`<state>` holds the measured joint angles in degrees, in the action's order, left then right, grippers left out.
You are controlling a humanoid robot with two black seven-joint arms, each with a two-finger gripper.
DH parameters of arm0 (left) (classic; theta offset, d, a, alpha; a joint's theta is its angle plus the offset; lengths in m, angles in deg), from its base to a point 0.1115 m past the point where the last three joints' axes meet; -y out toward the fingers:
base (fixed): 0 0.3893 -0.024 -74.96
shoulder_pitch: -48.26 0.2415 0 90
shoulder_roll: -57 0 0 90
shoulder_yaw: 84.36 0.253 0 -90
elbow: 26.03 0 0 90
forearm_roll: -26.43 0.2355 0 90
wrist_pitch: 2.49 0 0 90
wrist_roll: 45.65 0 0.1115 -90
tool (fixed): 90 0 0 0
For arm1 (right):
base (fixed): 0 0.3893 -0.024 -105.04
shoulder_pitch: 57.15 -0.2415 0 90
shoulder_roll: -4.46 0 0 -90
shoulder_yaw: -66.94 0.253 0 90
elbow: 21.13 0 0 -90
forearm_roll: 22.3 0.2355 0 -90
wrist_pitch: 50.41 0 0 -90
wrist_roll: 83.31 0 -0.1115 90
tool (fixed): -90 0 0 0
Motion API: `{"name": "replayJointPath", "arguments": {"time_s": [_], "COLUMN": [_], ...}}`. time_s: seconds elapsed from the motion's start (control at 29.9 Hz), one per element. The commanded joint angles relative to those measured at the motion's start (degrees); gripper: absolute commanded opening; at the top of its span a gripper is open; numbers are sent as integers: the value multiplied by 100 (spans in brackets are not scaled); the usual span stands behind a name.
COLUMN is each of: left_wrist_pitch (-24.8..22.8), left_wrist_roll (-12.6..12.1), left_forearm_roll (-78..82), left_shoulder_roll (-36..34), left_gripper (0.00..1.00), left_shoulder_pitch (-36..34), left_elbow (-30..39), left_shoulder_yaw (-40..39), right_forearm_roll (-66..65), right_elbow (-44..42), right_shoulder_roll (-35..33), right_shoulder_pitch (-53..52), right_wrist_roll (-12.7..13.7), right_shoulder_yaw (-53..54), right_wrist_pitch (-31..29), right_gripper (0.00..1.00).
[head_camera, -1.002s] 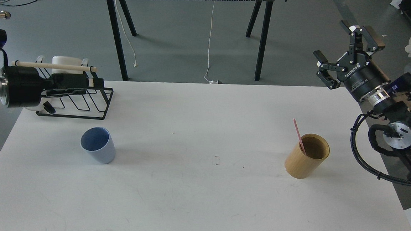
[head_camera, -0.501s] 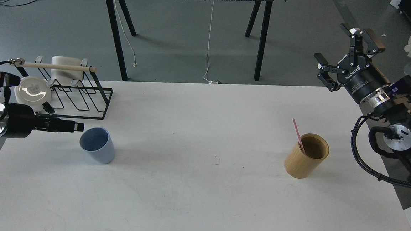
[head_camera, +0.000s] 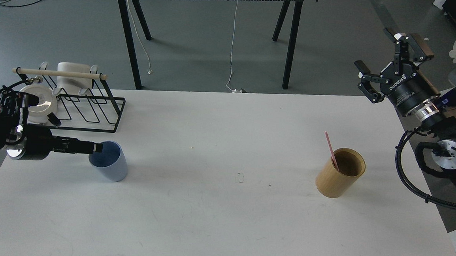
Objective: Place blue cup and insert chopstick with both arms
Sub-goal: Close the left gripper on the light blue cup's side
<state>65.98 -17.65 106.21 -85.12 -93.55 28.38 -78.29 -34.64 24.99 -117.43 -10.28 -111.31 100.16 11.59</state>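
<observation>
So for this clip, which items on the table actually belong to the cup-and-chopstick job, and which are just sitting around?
Part of the job:
- blue cup, with the left gripper at its rim
- pink chopstick, standing in the wooden holder
- right gripper, open, raised off the table

Just lying about:
- black wire rack with its wooden dowel
- white dish in the rack

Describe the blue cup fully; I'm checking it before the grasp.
The blue cup is a small pale blue tumbler, smooth, tapered toward its base, without a handle, plastic by its look. It stands upright and looks empty on the white table, in front of the black wire rack. The left gripper reaches its rim from the left; actual contact cannot be judged.
</observation>
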Motion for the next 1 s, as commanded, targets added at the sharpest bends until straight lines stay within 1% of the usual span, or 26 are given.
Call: {"name": "replayJointPath", "arguments": {"time_s": [0.0, 0.17, 0.4, 0.53, 0.6, 0.67, 0.7, 0.73, 0.77, 0.8, 0.9, 0.97], "left_wrist_pitch": [61, 210, 210, 298, 438, 456, 456, 456, 482, 509, 535, 597], "left_wrist_roll": [0, 0, 0, 0, 0, 0, 0, 0, 0, 0, 0, 0], "left_forearm_roll": [-6, -6, -15, -15, -24, -41, -41, -50, -59, -68, -68, -68], "left_shoulder_roll": [132, 168, 168, 176, 176, 176, 176, 176, 203, 229, 247, 247], "left_gripper": [94, 89, 79, 67, 65, 62, 59, 47, 27, 18, 9, 6], "left_shoulder_pitch": [100, 179, 232, 267, 267, 267, 267, 267, 276, 285, 346, 355], "left_elbow": [-158, -176, -176, -167, -167, -167, -167, -167, -167, -167, -159, -159], "left_shoulder_yaw": [-9, -18, -27, -27, -27, -27, -27, -27, -35, -53, -62, -62], "right_forearm_roll": [4, 4, 4, 4, 4, 4, 4, 4, 4, 4, 4, 4], "right_elbow": [2, 2, 11, 19, 19, 19, 19, 28, 28, 28, 28, 28], "right_shoulder_roll": [-2, -10, -63, -90, -90, -90, -90, -90, -90, -90, -90, -98], "right_shoulder_pitch": [-3, 14, 32, 41, 50, 67, 76, 76, 76, 76, 85, 85], "right_wrist_roll": [0, 0, 0, 0, 0, 0, 0, 0, 0, 0, 0, 0], "right_shoulder_yaw": [0, 0, 0, 8, 8, 8, 9, 9, 9, 17, 52, 52], "right_wrist_pitch": [0, 0, 0, 0, 0, 0, 0, 0, 0, 0, 0, 0], "right_gripper": [98, 98, 98, 98, 98, 98, 98, 98, 98, 98, 98, 98]}}
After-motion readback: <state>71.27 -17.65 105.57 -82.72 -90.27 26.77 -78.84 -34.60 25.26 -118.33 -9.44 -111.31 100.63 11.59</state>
